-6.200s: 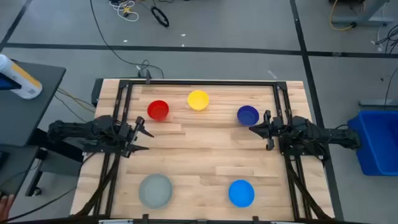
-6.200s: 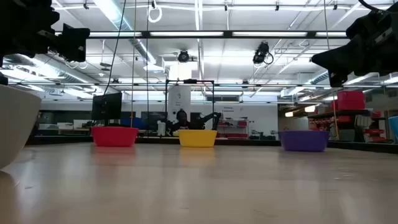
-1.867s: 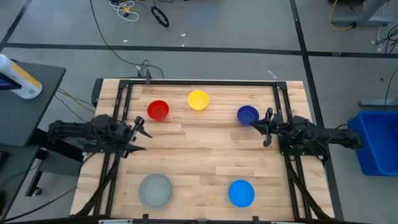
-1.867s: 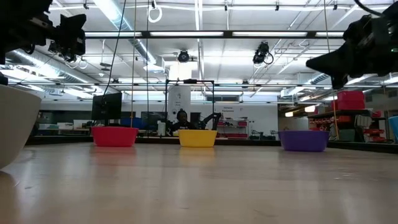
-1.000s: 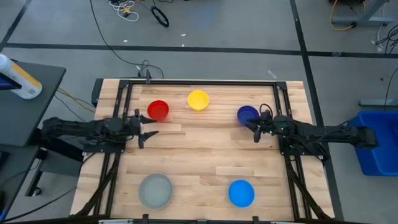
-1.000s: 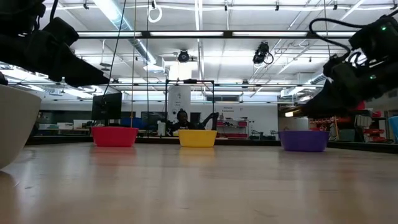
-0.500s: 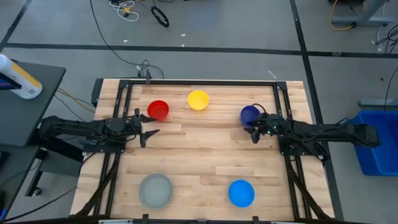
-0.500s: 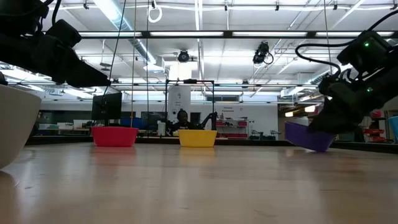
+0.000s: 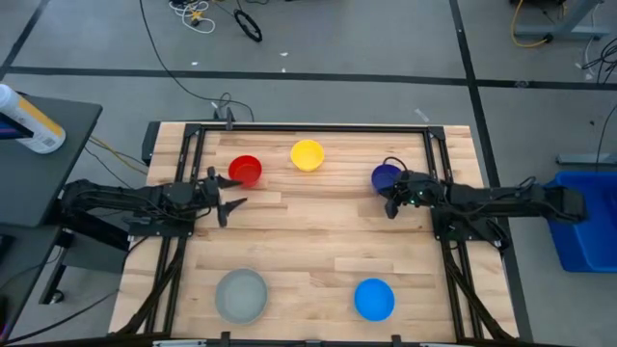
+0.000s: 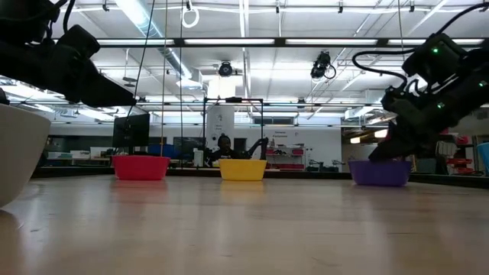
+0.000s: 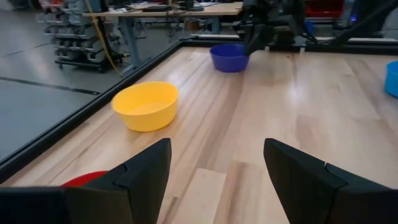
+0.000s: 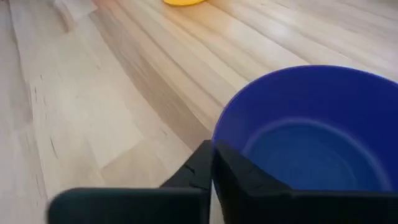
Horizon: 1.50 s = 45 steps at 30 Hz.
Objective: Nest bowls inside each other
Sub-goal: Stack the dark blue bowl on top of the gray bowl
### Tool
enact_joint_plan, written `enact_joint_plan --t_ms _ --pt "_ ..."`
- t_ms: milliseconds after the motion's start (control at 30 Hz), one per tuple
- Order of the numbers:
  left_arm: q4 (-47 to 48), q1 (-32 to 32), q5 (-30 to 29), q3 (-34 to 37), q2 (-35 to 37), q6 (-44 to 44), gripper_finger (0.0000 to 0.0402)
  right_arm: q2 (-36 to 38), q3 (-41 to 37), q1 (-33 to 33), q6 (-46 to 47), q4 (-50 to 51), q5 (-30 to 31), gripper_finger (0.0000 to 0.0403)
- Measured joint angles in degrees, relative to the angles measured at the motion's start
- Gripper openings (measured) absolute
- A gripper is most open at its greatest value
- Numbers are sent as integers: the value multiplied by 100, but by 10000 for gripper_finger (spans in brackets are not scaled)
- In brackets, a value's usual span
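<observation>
My right pincer (image 9: 389,203) is clamped on the rim of the small round dark blue plastic bowl (image 9: 385,176). One finger is inside the wall and one is outside. This bowl sits near the far right corner of the wooden table (image 9: 318,241).

I think the bowl is light, stiff and a bit slippery, so the thin rim is the best place to hold. It may tip as I lift.

My left pincer (image 9: 228,201) hangs wide apart, holding nothing, just beside the small round red plastic bowl (image 9: 245,171), near the far left corner. The yellow plastic bowl (image 9: 307,154) sits by the far edge, between those two. The big grey plastic bowl (image 9: 240,294) and the light blue plastic bowl (image 9: 374,298) wait at the near edge.
</observation>
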<state>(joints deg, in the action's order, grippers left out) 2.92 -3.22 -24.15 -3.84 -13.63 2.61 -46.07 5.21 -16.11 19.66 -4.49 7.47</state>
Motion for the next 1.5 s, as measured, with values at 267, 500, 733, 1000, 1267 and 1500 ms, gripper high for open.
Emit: enact_joint_plan --t_ms 267,500,733,1000,1267,1500 --pt "9 0 -69 0 0 62 263 -636 492 38 -9 179 -239 3" --pt "12 0 -72 0 0 95 263 -1111 979 484 -193 -614 -295 1" --pt "21 0 -74 -2 0 107 263 -1381 1770 1137 -314 60 -53 1" --pt "59 0 -74 -2 0 147 263 -1440 2126 2118 -89 504 522 0" --pt "66 0 -299 -2 0 149 263 -1441 2516 3129 440 1395 1393 0" --pt "66 2 -325 -2 0 217 263 -1442 3115 3923 705 1946 1864 0"
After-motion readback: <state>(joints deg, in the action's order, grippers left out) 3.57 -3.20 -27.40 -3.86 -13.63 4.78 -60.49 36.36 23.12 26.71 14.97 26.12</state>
